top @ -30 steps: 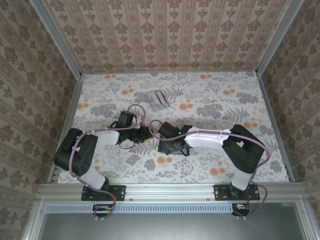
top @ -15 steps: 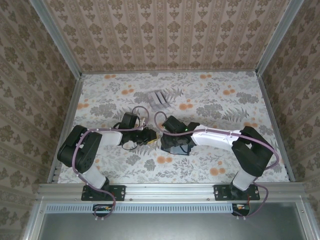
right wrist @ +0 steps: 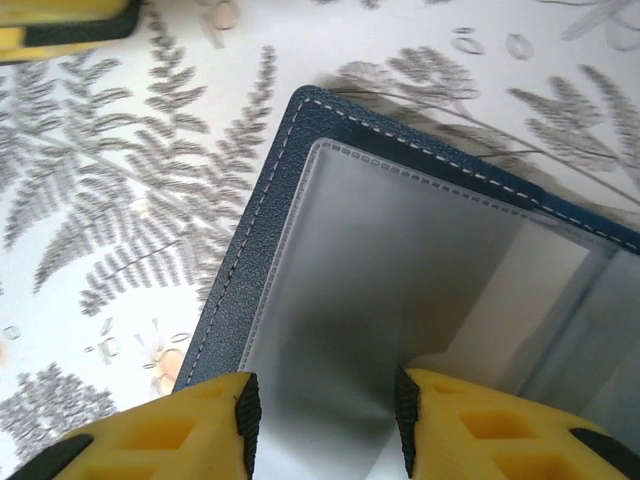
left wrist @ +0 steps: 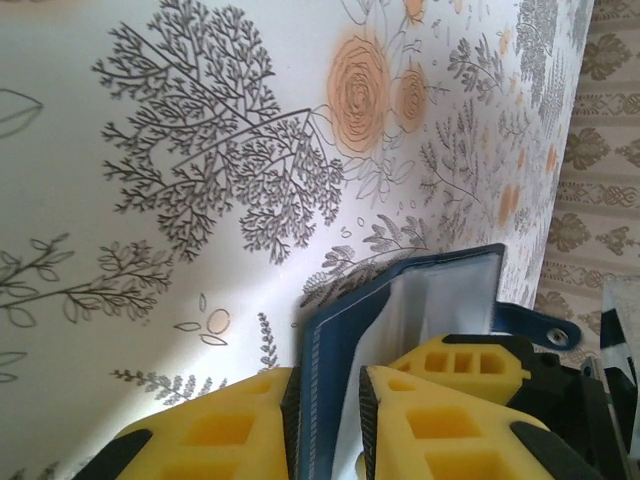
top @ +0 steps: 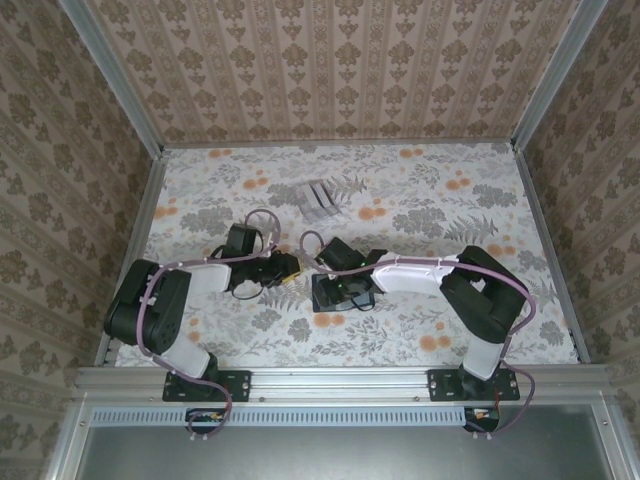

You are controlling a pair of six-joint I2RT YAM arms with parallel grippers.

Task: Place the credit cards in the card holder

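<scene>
Navy card holder (top: 335, 297) lies open on the surface (top: 450, 200); left tool (left wrist: 328, 388) stands clear to its left, right tool (right wrist: 322, 410) stands apart over its clear inner pocket (right wrist: 400, 260).

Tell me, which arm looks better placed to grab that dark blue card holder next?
Right, I'd say. The right gripper hangs directly above the open card holder, jaws apart over its clear pocket. The left gripper sits off the holder's corner, to one side.
</scene>
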